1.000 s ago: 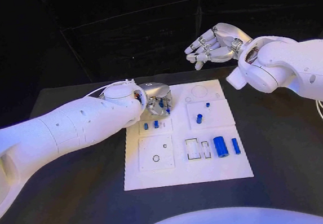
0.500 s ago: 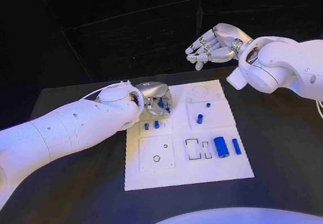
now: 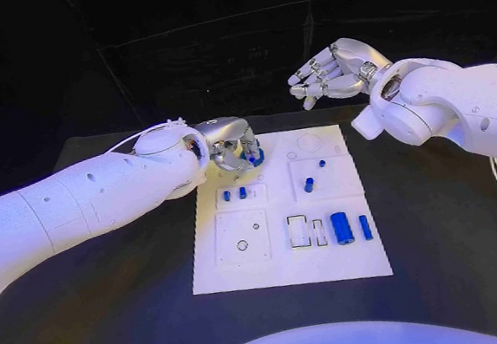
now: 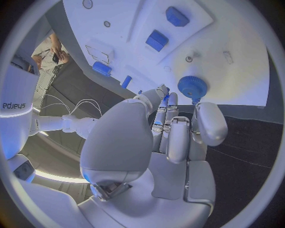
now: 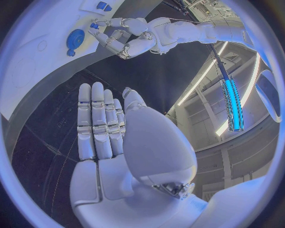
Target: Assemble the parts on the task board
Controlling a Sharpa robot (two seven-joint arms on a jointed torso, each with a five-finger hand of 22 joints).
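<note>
Your left hand hangs over the far left corner of the white board, its fingers curled in towards the thumb. Just beside the fingertips a blue toothed wheel lies flat on the board. The right wrist view shows a gap between wheel and hand, so treat the wheel as not held. That view also shows a small blue fleck at the fingertips. You cannot tell from these pictures whether it is a little part pinched there or only light, so the left hand's grip is uncertain.

Your right hand is raised beyond the board's far edge, well apart from everything, with its fingers stretched side by side and nothing in it.

The wheel looks like hard plastic: light, stiff and unlikely to break, but thin and lying flat. You probably cannot get under it, so take it by the rim, thumb on one side and a finger opposite. The teeth should give some bite. Squeeze gently, since a light disc may skid on the smooth board or flip if pressed from one side only.

The other parts lie nearer you: two short pegs in the left column, and a thick cylinder with a thin rod just beside it on the right. The round ones will likely roll, so pinch them across the middle and lift straight up.
</note>
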